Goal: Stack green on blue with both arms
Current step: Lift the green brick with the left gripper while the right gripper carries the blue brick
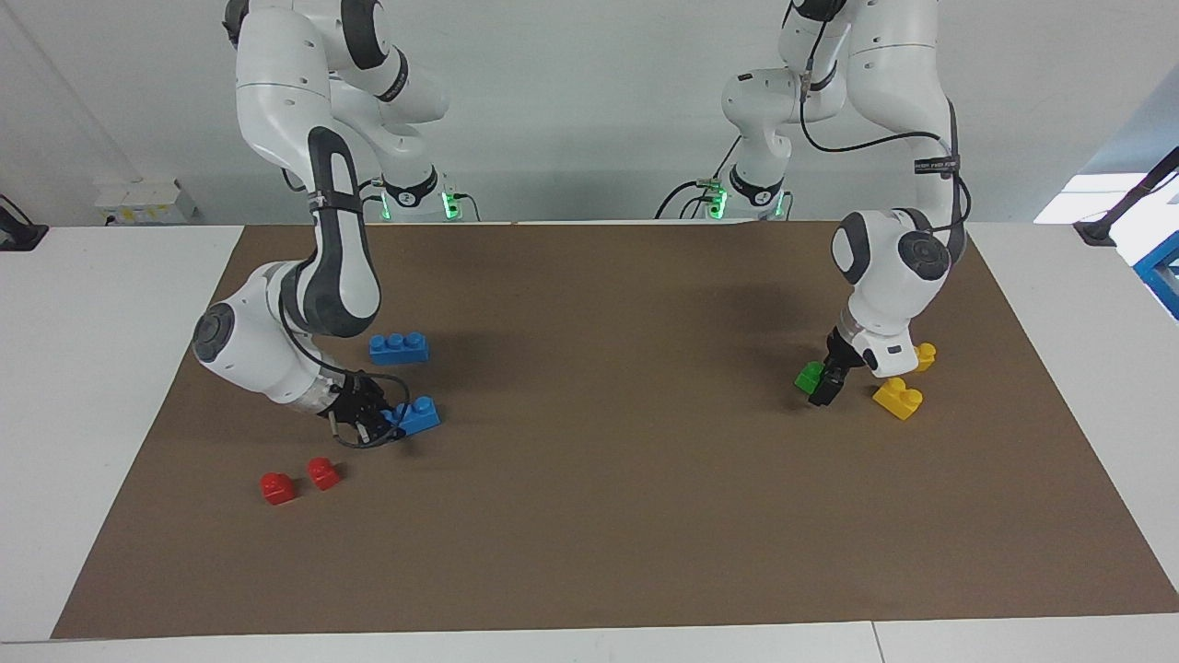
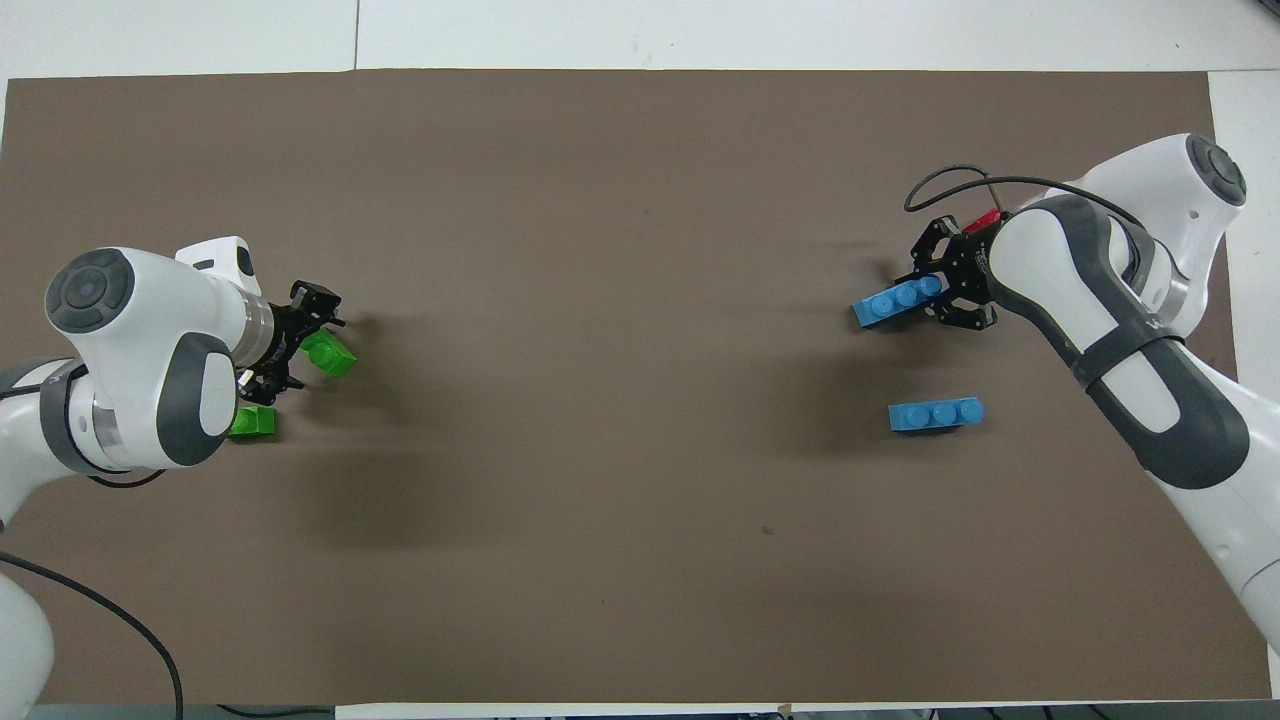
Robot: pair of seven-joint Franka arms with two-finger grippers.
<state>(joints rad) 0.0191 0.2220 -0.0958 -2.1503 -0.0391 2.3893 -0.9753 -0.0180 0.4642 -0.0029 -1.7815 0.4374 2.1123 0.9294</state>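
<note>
My right gripper (image 1: 380, 425) (image 2: 937, 298) is down at the mat, shut on one end of a long blue brick (image 1: 419, 413) (image 2: 888, 302) that lies at the right arm's end of the table. A small green brick (image 1: 810, 377) (image 2: 330, 353) lies at the left arm's end. My left gripper (image 1: 822, 388) (image 2: 300, 343) is low over it, open, with a finger on either side of the brick. The wrist covers part of the green brick in both views.
A second blue brick (image 1: 399, 347) (image 2: 935, 413) lies nearer the robots than the held one. A second green brick (image 2: 253, 422) sits half under the left wrist. Two yellow bricks (image 1: 898, 398) and two red bricks (image 1: 299, 480) lie close by on the brown mat (image 1: 589, 534).
</note>
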